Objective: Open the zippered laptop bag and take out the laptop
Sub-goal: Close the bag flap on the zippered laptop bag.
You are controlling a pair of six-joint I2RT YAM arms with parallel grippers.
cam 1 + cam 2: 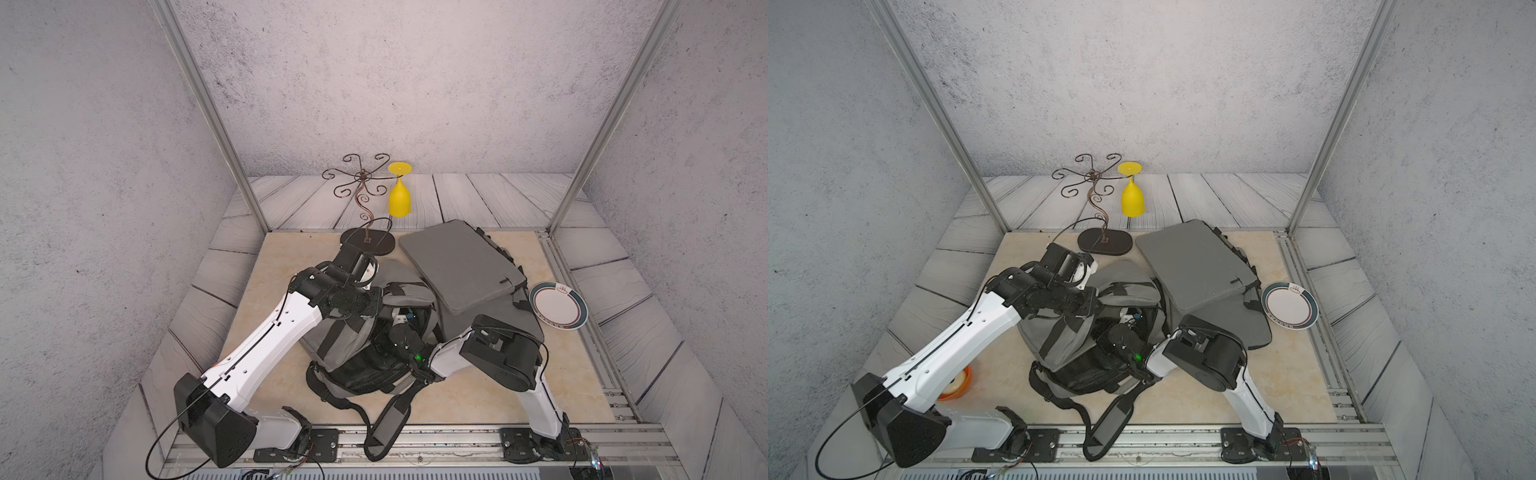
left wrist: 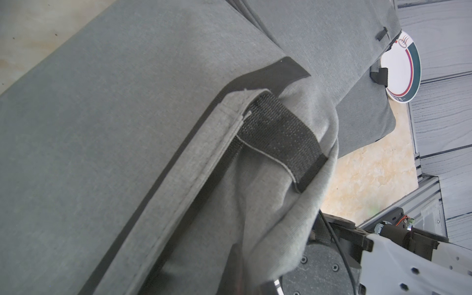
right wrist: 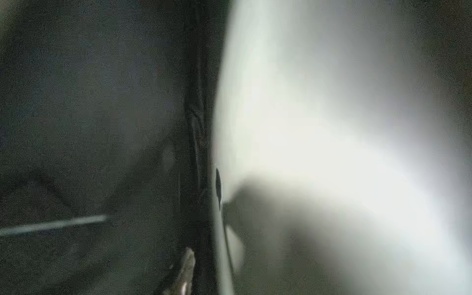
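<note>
The grey fabric backpack with black straps (image 1: 353, 345) lies mid-way across the worktop (image 1: 478, 395), mouth open. Our right pincer (image 1: 404, 320) is sunk inside it, its gap hidden, so we cannot tell. The left pincer (image 1: 373, 308), fully closed, sits at the bag's left rim; what it pinches is unclear. One backpack; left arm (image 1: 266, 345) and right arm (image 1: 536, 399) — both elbow-bent, reaching inward.

The backpack (image 1: 330, 343) lies at the centre of the table (image 1: 478, 395), and we see its straps (image 1: 386, 419) trailing over the front edge. Behind it to the right, a flat sleeve (image 1: 457, 266) lies on a second bag (image 1: 503, 318). The plate (image 1: 557, 307) sits just beside that bag's right edge. Behind the backpack is the stand (image 1: 376, 245), from which a glass (image 1: 400, 199) hangs upside down. A bowl (image 1: 957, 384) sits at front left.
</note>
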